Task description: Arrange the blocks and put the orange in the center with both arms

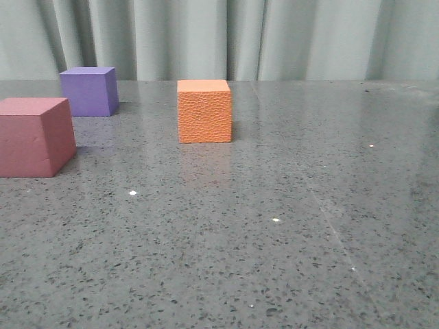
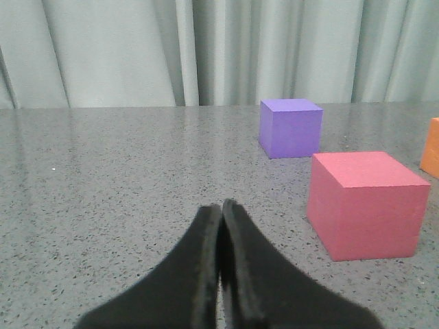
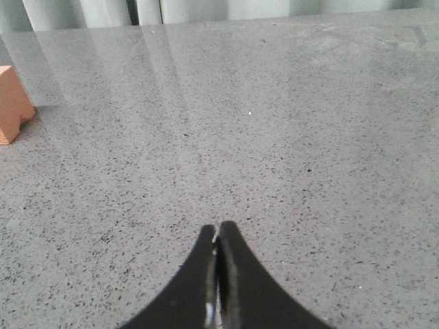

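Note:
The orange cube [image 1: 204, 110] with pebbled faces stands on the table near the middle, toward the back. The purple cube [image 1: 88, 90] stands at the back left. The pink-red cube [image 1: 34, 136] stands at the left edge, nearer the front. No gripper shows in the front view. My left gripper [image 2: 221, 205] is shut and empty, low over the table; the pink-red cube [image 2: 363, 204], the purple cube [image 2: 290, 127] and a sliver of the orange cube [image 2: 432, 147] lie ahead of it. My right gripper [image 3: 218, 227] is shut and empty, with the orange cube [image 3: 12, 103] far off to its side.
The grey speckled table [image 1: 274, 226] runs back to a pale green curtain [image 1: 274, 34]. Nothing else stands on the table in these views.

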You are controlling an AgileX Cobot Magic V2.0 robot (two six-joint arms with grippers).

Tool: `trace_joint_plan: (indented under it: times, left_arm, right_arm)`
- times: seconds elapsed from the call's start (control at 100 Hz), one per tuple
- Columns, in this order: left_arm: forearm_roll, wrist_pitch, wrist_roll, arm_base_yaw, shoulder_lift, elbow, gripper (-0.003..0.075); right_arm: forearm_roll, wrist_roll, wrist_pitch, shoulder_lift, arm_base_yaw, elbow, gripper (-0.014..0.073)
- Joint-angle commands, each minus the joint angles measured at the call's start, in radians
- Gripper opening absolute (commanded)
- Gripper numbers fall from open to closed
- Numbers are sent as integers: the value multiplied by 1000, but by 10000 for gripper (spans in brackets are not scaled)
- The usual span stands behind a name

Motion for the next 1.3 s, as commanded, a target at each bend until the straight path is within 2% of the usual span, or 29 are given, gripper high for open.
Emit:
trace_joint_plan:
  times: [0.0,0.24,0.49,0.82,1.29]
  left_arm:
    - [0,-73,-1,1,-32,54,-19]
    - [0,-73,-1,1,-32,54,-19]
    - [0,-73,-1,1,-32,54,-19]
    - [0,-73,-1,1,-32,54,-19]
    - [0,-73,-1,1,-32,54,-19]
  right_arm:
    - [3,-8,-110,-42,-5,17,-120]
    - [2,-11,-155,-102,-7,97,-120]
    - [2,-11,-312,-102,-7,186,-120]
    - [2,-11,-311,-102,-65,185,-120]
    - [2,-11,-310,-102,-65,185,-120]
